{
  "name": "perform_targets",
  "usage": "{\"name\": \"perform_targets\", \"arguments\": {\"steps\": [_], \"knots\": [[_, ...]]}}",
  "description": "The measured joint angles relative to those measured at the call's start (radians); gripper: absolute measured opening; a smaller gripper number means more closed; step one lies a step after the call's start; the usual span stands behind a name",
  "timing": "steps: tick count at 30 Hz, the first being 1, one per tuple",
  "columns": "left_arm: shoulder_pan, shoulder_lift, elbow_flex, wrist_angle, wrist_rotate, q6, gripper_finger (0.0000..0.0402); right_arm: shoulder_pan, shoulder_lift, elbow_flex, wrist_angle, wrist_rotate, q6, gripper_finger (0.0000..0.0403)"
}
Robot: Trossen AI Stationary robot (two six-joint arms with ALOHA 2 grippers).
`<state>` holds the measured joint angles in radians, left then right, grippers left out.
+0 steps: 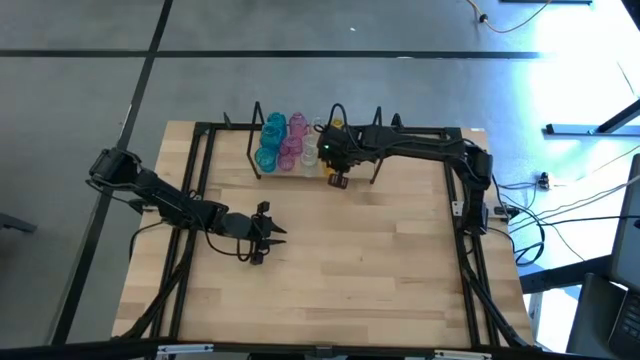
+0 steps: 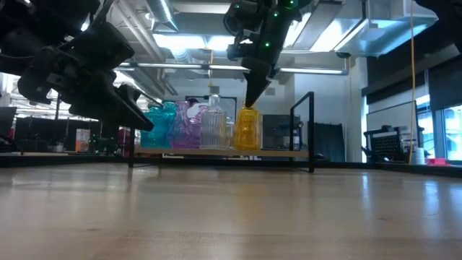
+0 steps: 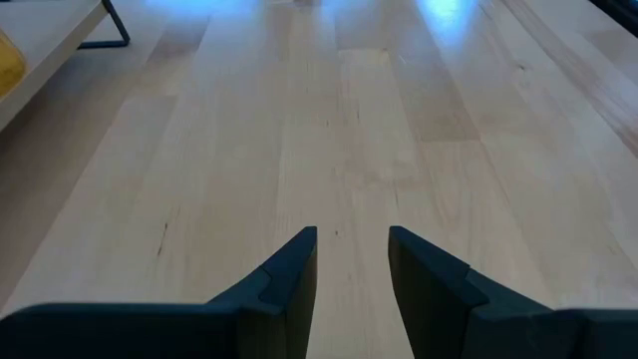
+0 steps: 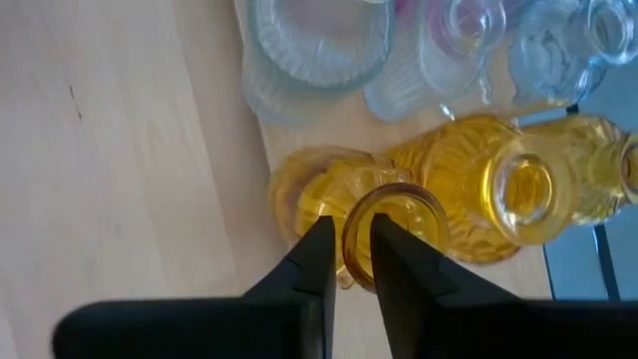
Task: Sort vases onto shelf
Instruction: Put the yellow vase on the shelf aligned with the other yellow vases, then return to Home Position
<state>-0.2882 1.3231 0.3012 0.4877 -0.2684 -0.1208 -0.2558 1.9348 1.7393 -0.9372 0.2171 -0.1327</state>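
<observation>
A: Yellow glass is seen between the fingers of the right gripper (image 4: 347, 261). One finger is placed inside the mouth of a yellow vase (image 4: 344, 214) and the other outside, so the rim is pinched between them.

B: Where is this vase found?

A: It is standing upright on the shelf (image 1: 300, 172), at the end of the row nearest to the right arm. In the low view the same yellow vase (image 2: 247, 130) is seen on the plank, with the right gripper (image 2: 253, 94) pointed down onto its top.

B: And the other vases?

A: They are kept together on the same shelf. In the high view the teal-blue vases (image 1: 272, 140) are seen at the end nearest to the left arm, the pink vases (image 1: 293, 140) beside them, then the clear vases (image 1: 311, 148). A second yellow vase (image 4: 498, 189) is shown just beside the gripped one in the right wrist view, touching it or almost.

B: What is reported about the left arm?

A: The left gripper (image 1: 272, 237) is held over the bare wooden table (image 1: 380, 260), well apart from the shelf. In its wrist view the fingers (image 3: 289, 279) are parted by a narrow gap, and nothing is held between them.
</observation>
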Motion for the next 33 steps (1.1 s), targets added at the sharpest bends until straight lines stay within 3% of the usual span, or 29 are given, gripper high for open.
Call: {"name": "perform_targets", "arguments": {"steps": [15,21,26,33], "knots": [[0.000,0.000,0.000,0.000,-0.010,0.000,0.0119,0.002,-0.006,0.083,-0.042,-0.001,-0.007,0.0051],[-0.001,-0.008,0.000,0.005,-0.042,0.007,0.0116,0.066,-0.074,0.090,-0.106,-0.042,-0.003,0.0051],[0.000,-0.071,0.000,-0.013,-0.044,0.030,0.0084,0.129,-0.217,-0.047,-0.052,-0.121,-0.003,0.0051],[0.051,-0.221,0.000,-0.069,0.007,0.113,0.0008,0.160,-0.524,-0.474,0.285,-0.219,0.010,0.0050]]}}
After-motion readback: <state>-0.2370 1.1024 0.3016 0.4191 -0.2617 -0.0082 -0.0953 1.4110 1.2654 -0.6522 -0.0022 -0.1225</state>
